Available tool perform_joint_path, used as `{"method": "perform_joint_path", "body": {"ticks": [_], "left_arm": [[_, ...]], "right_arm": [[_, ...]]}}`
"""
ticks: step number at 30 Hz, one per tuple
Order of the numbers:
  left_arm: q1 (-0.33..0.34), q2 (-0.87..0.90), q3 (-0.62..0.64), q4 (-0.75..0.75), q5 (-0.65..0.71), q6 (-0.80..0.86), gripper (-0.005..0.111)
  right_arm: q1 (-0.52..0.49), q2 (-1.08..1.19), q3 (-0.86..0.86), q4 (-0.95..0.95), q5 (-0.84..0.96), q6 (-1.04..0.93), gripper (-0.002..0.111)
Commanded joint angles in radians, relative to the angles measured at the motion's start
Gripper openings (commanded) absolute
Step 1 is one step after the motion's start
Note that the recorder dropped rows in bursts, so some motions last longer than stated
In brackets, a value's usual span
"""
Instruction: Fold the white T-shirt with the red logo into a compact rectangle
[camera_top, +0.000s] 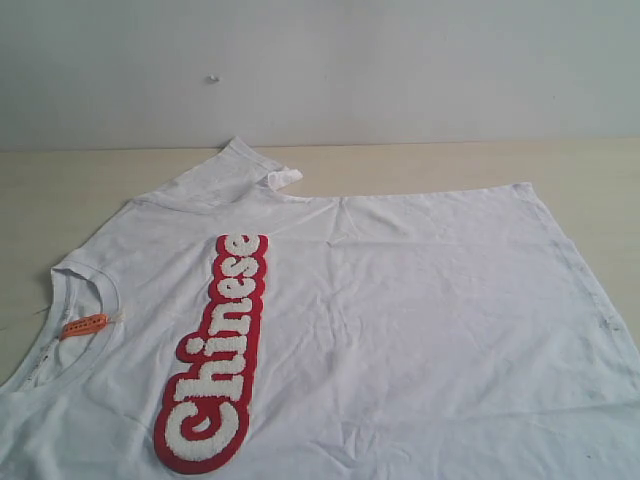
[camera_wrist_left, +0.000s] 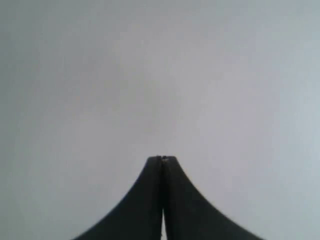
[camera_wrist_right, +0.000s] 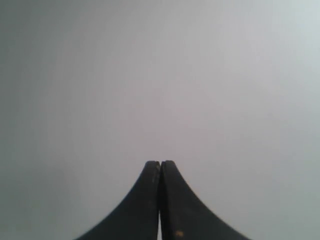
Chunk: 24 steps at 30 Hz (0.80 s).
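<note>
A: Tee, how's it look?
B: White tee (camera_top: 400, 320) spread flat, front up, on the pale wood table (camera_top: 60, 190). It lies sideways: collar (camera_top: 100, 283) toward the L edge, hem (camera_top: 572, 270) toward the R edge. Thin fabric, light creases over the body. Red logo (camera_top: 215, 360) w/ fuzzy white letters "Chinese" sits on the collar half and runs from the near side up toward the far edge. Small orange tag (camera_top: 85, 326) inside the collar.
A: Sleeves?
B: One sleeve (camera_top: 225, 175) points at the far edge, cuff turned over on itself, tip right at that edge. The tee's near side runs out of view, so can't tell how that part lies.
A: Room around it?
B: Bare strip of table along the far edge, widest toward the far-R corner and at far-L beyond the collar. Hem's far corner lies flat, w/ bare wood to the R of it. Wall (camera_top: 400, 70) rises right behind the far edge.
A: Claws?
B: L claw (camera_wrist_left: 162, 159): fingers pressed together, nothing btw them, plain grey behind. R claw (camera_wrist_right: 160, 162): same, tips together, gripping nothing.
</note>
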Motion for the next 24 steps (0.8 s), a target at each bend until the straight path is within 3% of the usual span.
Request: {"method": "perform_joint_path", "body": {"ticks": [1, 5, 11, 16, 21, 23, 24], "left_arm": [[0.002, 0.022, -0.163, 0.15, 0.042, -0.123, 0.0], [0.002, 0.114, -0.359, 0.283, 0.192, -0.139, 0.0], [0.002, 0.309, -0.617, 0.356, 0.388, -0.149, 0.0], [-0.02, 0.552, -0.73, 0.377, 0.541, -0.11, 0.0], [-0.155, 0.848, -0.789, 0.37, 0.651, 0.028, 0.0], [-0.211, 0.968, -0.825, 0.352, 0.724, 0.125, 0.0], [-0.245, 1.099, -0.874, 0.269, 0.806, 0.248, 0.0]], "right_arm": [[-0.004, 0.002, -0.152, 0.006, 0.174, 0.029, 0.0], [-0.004, 0.072, -0.314, 0.006, 0.349, 0.029, 0.0], [-0.004, 0.233, -0.571, -0.035, 0.61, 0.027, 0.0], [-0.004, 0.408, -0.765, -0.085, 0.924, -0.052, 0.0], [-0.004, 0.64, -0.892, -0.04, 1.121, -0.217, 0.0], [-0.004, 0.725, -0.92, -0.003, 1.157, -0.283, 0.0], [-0.004, 0.814, -0.942, 0.008, 1.167, -0.319, 0.0]]}}
